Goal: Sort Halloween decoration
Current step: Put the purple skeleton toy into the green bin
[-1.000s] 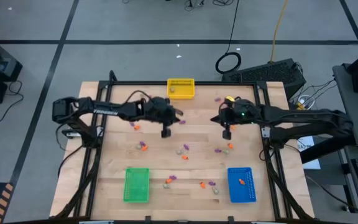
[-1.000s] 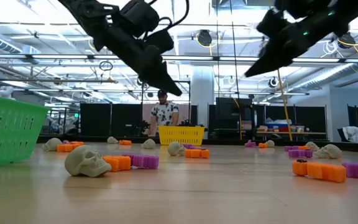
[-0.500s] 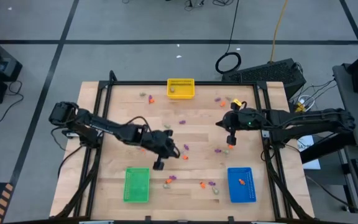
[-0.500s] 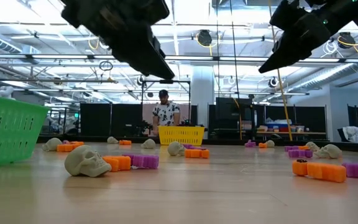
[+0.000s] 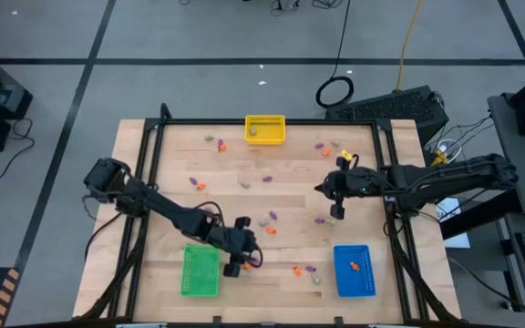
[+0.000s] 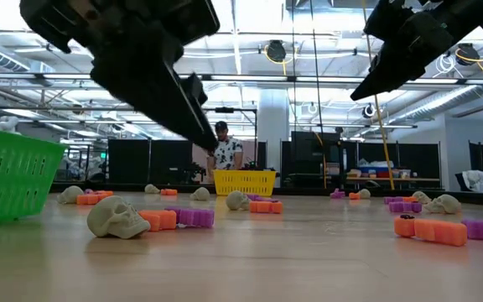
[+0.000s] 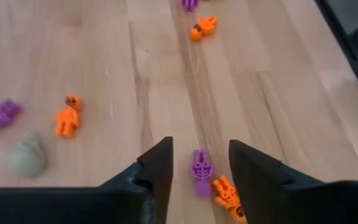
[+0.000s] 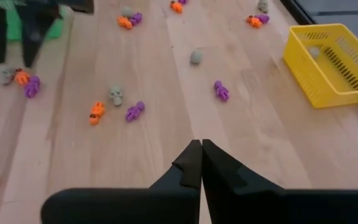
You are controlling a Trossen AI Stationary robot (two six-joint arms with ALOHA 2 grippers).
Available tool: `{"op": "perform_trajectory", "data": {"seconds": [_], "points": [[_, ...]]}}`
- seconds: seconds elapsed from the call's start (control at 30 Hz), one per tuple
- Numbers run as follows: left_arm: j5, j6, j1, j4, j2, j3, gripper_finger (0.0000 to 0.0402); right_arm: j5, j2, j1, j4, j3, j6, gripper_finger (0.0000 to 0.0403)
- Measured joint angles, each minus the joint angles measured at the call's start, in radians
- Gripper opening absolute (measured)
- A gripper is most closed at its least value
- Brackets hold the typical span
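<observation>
**Operator:** State the position and jaw condition of each gripper.

**Technician:** The left gripper (image 5: 232,269) sits low over the table, just beside the green bin (image 5: 200,271), on the side facing the blue bin (image 5: 354,271); its fingers (image 7: 157,165) stand spread, nothing between them; a purple skeleton (image 7: 201,170) and an orange skeleton (image 7: 226,194) lie on the wood in the gap below. The right gripper (image 5: 337,215) hangs above the table's right half; its fingers (image 8: 191,163) are pressed together — nothing pinched.

**Operator:** Where is the Halloween decoration?

**Technician:** Scattered across the wooden table (image 5: 290,191); orange and purple figures and pale skulls, singly and in small clusters. In the low view a pale skull (image 6: 116,217) lies touching an orange piece (image 6: 159,220), with a purple piece (image 6: 193,217) just beside it. One orange trinket (image 5: 354,266) lies in the blue bin; one pale piece (image 5: 253,131) lies in the yellow bin (image 5: 265,129) at the far edge. A person (image 6: 223,151) stands in the room beyond.
</observation>
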Motion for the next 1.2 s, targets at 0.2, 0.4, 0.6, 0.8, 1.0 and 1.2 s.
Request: {"op": "perform_trajectory", "data": {"seconds": [0.2,0.4,0.6,0.8,1.0,1.2], "points": [[-0.009,-0.008,-0.028,0.0,0.079,0.035,0.0178,0.052,0.0,0.046,-0.001,0.0,0.04,0.0],[-0.045,-0.035,-0.023,-0.003,0.122,0.039,0.0166,0.079,0.0,0.094,0.015,0.0,0.064,0.0],[-0.044,-0.034,-0.024,-0.005,0.148,0.039,0.0138,0.081,0.0,0.128,0.042,0.0,0.068,0.0],[-0.039,-0.035,-0.022,0.012,0.183,0.043,0.0098,0.108,0.0,0.155,0.057,0.0,0.066,0.0],[-0.037,-0.007,-0.004,-0.001,0.177,0.049,0.0037,0.131,0.0,0.171,0.052,0.0,0.064,0.0],[-0.024,0.049,0.01,-0.101,0.146,0.1,0.0009,0.131,0.0,0.171,0.051,0.0,0.062,0.0]]}}
